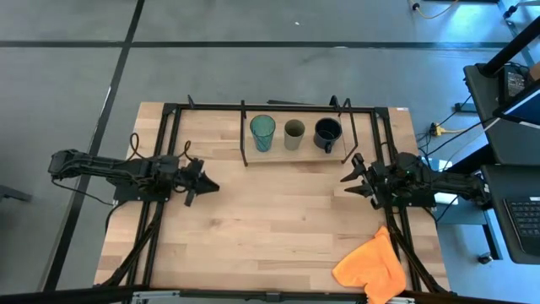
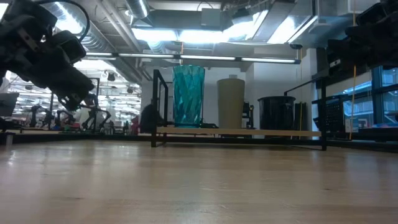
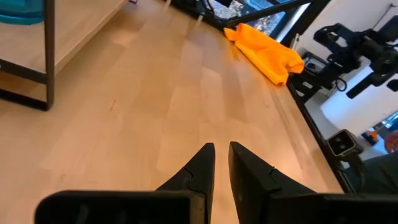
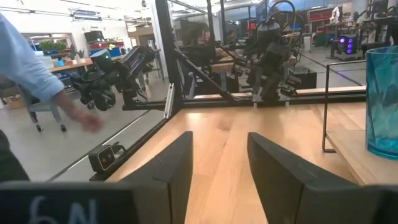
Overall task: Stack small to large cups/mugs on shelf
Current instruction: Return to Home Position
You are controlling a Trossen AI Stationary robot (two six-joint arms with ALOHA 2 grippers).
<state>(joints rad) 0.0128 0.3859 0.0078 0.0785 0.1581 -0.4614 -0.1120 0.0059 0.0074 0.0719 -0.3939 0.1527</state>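
Teal tumbler (image 1: 262,133), tan cup (image 1: 294,133), navy mug (image 1: 327,133) on shelf (image 1: 287,158); left hand (image 1: 211,184) pinched, right hand (image 1: 348,184) spread, both empty.

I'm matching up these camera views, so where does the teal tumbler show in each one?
High view: tumbler at the shelf's left end, by its end post.
Low view: leftmost thing on the shelf.
Left wrist view: only a teal sliver in a corner, behind the post.
Right wrist view: cut by the picture's edge, past the post.
Shared landmark: that black end post.
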